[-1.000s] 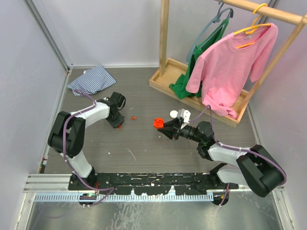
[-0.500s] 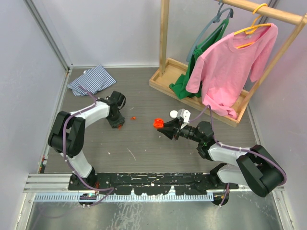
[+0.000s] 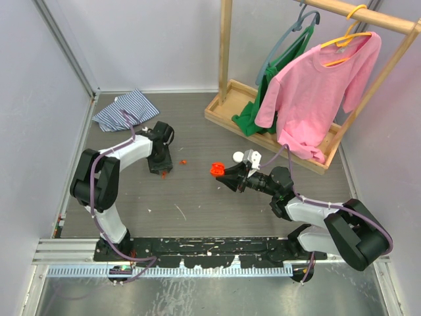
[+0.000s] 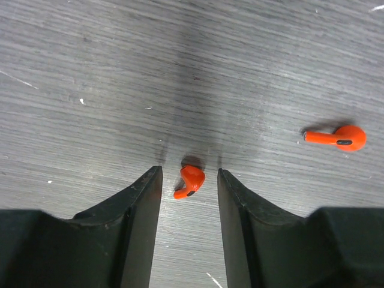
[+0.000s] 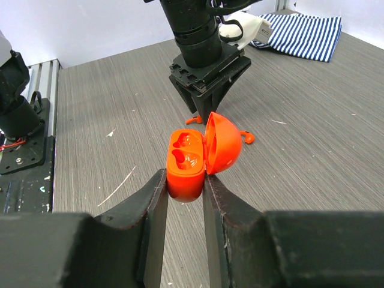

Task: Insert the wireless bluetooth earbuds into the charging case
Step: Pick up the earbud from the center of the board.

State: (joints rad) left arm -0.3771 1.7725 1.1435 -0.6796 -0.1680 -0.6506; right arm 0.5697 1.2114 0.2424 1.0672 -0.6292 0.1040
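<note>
Jaws of the left gripper (image 4: pixel 189 172) are standing narrowly apart, straddling an orange earbud (image 4: pixel 191 181) that is lying on the table (image 4: pixel 90 72) and touching neither finger. A second earbud (image 4: pixel 339 137) is lying well off to one side. Meanwhile the right gripper (image 5: pixel 185 178) is clamping the orange charging case (image 5: pixel 187 157), lid hinged open, above the table.

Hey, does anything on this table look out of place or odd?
A striped cloth lies crumpled in the far left corner. One earbud and the other earbud lie loose on their sides, outside the open, empty charging case.
</note>
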